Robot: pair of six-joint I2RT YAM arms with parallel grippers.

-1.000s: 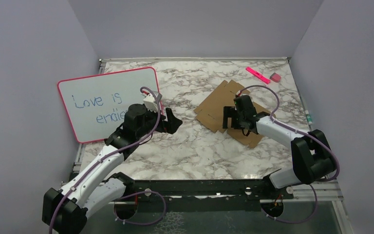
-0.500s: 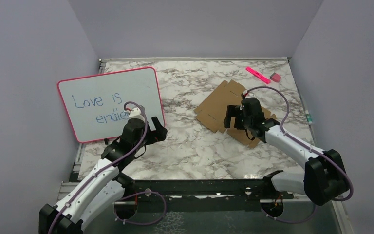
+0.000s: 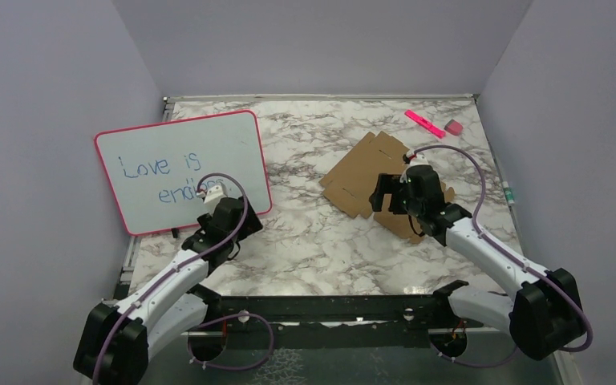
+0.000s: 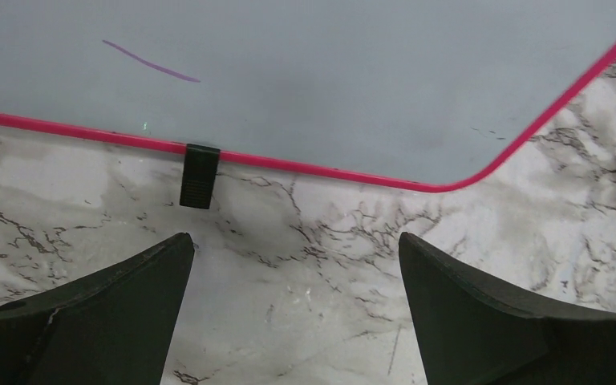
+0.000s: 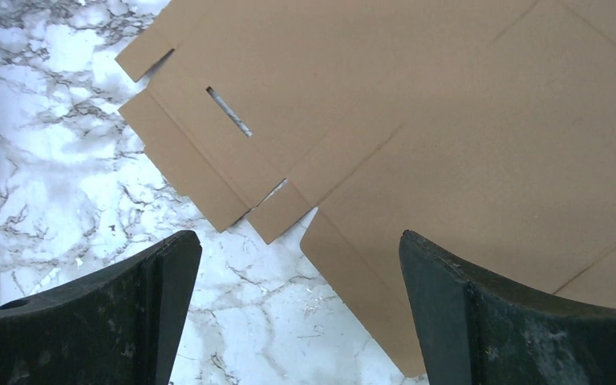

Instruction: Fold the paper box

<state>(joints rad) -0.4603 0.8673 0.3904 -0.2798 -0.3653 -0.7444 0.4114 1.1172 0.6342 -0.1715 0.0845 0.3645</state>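
Observation:
The paper box point(image 3: 358, 171) lies unfolded as a flat brown cardboard sheet on the marble table, right of centre. Its slotted flaps and tabs point(image 5: 208, 144) spread across the right wrist view. My right gripper point(image 3: 382, 192) hovers over the sheet's near-left part. It is open point(image 5: 293, 241), with only table and a cardboard edge between its fingers. My left gripper point(image 3: 237, 224) sits well to the left, by the lower right corner of the whiteboard. It is open point(image 4: 294, 241) over bare marble and holds nothing.
A pink-framed whiteboard point(image 3: 180, 164) with blue writing lies at the left, its near edge point(image 4: 305, 167) just ahead of my left fingers. A small black clip point(image 4: 199, 176) sits on that edge. A pink marker point(image 3: 424, 123) and an eraser point(image 3: 453, 127) lie at the back right.
My left arm has drawn back and to the left, from beside the whiteboard's right edge to its near corner. My right gripper has risen slightly over the cardboard. Both grippers stayed open.

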